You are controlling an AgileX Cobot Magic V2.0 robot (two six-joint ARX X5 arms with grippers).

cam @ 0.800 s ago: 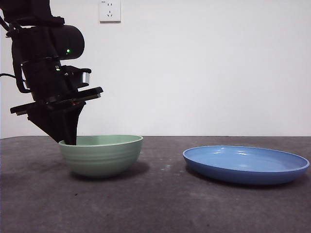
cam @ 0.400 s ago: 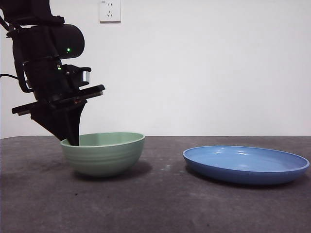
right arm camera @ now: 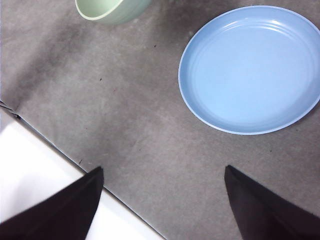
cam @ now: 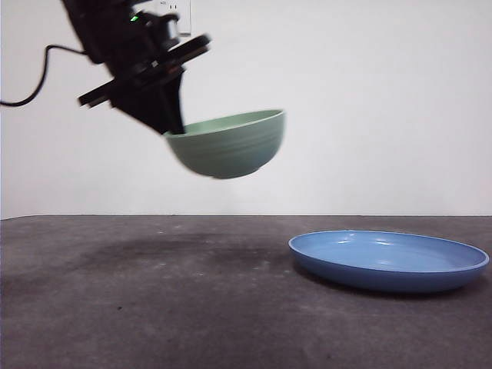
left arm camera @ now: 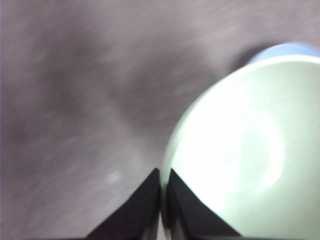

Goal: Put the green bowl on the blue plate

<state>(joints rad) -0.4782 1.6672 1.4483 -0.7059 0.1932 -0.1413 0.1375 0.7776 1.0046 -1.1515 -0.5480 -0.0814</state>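
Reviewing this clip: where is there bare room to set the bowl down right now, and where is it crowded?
The blue plate holds nothing. Bare table lies beside and in front of it. Crowded only aloft: the left gripper pinches the green bowl by its rim. The right gripper waits open.

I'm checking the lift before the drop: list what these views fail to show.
- Green bowl: motion-blurred in front view; cut off by the right wrist view's top edge.
- Blue plate: only a sliver behind the bowl in left wrist view.
- Left hand: table blurred around it.
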